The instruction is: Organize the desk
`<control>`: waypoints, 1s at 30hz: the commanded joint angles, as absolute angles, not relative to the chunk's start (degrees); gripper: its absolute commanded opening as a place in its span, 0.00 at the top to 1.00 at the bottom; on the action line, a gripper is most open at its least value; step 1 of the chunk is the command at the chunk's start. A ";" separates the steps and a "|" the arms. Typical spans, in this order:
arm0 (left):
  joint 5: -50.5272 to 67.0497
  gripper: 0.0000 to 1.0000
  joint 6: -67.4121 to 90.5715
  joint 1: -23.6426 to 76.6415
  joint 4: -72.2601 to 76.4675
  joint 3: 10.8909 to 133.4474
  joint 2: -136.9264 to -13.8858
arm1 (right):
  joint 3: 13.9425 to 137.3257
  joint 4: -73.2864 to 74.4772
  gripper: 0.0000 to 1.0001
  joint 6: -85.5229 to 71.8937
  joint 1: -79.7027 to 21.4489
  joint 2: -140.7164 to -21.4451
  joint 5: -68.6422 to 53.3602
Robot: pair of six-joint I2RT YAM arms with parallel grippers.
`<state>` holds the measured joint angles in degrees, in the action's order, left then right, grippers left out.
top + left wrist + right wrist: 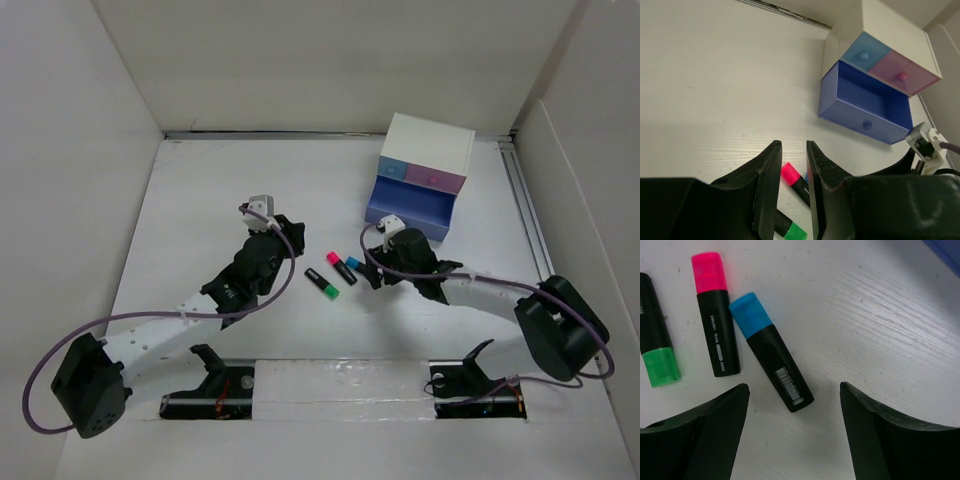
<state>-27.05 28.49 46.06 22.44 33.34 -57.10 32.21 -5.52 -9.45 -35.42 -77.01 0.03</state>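
Note:
Three black highlighters lie side by side on the white desk (220, 200): green-capped (322, 283), pink-capped (338, 266) and blue-capped (353, 264). My right gripper (374, 271) is wide open and empty, low over the desk. In the right wrist view (793, 387) the blue highlighter's (771, 351) back end lies between its fingertips, with the pink one (715, 315) and the green one (657, 340) to the left. My left gripper (292, 234) hovers left of the highlighters. Its jaws stand narrowly apart and empty (793, 144); the pink one (792, 176) and the green one (792, 231) show through the gap.
A small white drawer box (428, 148) stands at the back right, with shut light-blue (865, 52) and pink (900, 72) drawers. Its large blue bottom drawer (410, 207) is pulled open and looks empty. White panels border the desk.

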 commanded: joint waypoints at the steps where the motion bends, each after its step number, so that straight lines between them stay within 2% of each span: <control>1: -28.30 0.77 26.98 46.23 24.08 31.65 -55.73 | 36.56 -5.63 0.21 -7.03 -37.78 -80.41 -0.36; 3: -28.30 0.77 26.81 46.23 24.78 31.29 -54.94 | 38.14 -4.93 0.22 -7.12 -38.32 -83.04 1.82; 9: -29.88 0.78 27.07 46.23 25.58 28.66 -50.54 | 41.65 -2.90 0.50 -7.82 -38.85 -88.24 7.29; 12: -30.76 0.78 27.25 46.23 26.19 26.99 -47.38 | 41.92 -2.81 0.54 -7.91 -38.85 -89.47 7.82; 14: -31.46 0.78 27.42 45.10 27.50 25.06 -45.71 | 42.36 -2.29 0.66 -7.65 -39.46 -90.26 7.82; 16: -30.94 0.78 28.12 44.57 27.34 25.05 -45.96 | 42.45 -2.37 0.74 -7.65 -39.98 -90.26 7.65; 18: -30.50 0.79 28.47 44.56 26.81 25.48 -46.40 | 42.28 -2.37 0.88 -7.47 -39.99 -89.74 6.86; 22: -29.71 0.79 28.74 44.56 26.02 25.84 -45.97 | 43.33 -0.19 0.92 -6.94 -39.99 -83.95 5.01; 27: -29.00 0.79 28.92 44.56 26.45 24.96 -44.30 | 47.27 -0.18 0.91 -6.24 -36.92 -73.75 6.85; 30: -28.30 0.80 28.92 44.56 26.46 25.05 -44.47 | 50.69 -0.18 0.91 -5.19 -32.44 -74.61 6.42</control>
<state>-29.28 28.49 44.86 24.58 25.85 -45.25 46.06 1.69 -6.63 -35.97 -74.76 5.58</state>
